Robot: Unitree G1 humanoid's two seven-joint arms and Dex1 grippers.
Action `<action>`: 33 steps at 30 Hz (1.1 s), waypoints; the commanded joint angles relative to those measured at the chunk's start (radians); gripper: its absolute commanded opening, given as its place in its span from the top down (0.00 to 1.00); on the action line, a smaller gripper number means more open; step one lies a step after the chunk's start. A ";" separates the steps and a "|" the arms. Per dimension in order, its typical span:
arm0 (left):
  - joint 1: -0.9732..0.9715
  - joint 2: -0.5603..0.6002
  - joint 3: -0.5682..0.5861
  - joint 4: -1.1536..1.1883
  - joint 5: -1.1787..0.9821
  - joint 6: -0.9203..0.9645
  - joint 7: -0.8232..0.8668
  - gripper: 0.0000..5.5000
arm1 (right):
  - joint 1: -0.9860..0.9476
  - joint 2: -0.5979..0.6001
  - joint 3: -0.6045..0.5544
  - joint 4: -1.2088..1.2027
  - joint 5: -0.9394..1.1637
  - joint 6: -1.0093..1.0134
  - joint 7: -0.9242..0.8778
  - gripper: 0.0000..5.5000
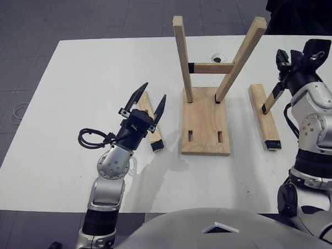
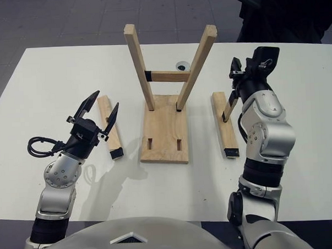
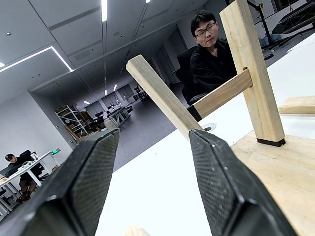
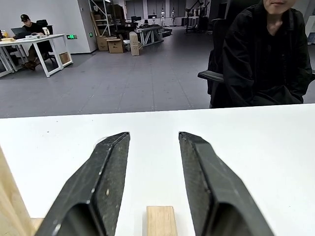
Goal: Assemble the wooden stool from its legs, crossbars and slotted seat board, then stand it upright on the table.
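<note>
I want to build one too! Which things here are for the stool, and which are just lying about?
For the stool:
flat slotted wooden seat board
two upright wooden legs standing in it, joined by a wooden crossbar
loose wooden leg on its left
loose wooden leg on its right

Just there:
small round cable hole in the white table

seat board [image 1: 205,131] centre | leg frame [image 1: 210,68] atop | left leg [image 2: 113,142], right leg [image 1: 264,119] flanking
</note>
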 commanded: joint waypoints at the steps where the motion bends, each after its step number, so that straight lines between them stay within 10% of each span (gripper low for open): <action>1: -0.002 0.005 -0.001 -0.001 0.003 0.012 -0.005 0.53 | 0.047 -0.009 -0.020 0.071 -0.011 0.056 -0.008 0.67; 20: 0.017 0.009 0.003 -0.012 0.001 0.011 -0.005 0.53 | -0.256 -0.089 -0.149 -0.227 0.096 0.234 -0.065 0.67; 33: 0.041 0.016 0.041 -0.033 0.000 0.030 -0.007 0.53 | 0.523 -0.120 -0.242 -0.537 0.052 -0.014 0.188 0.67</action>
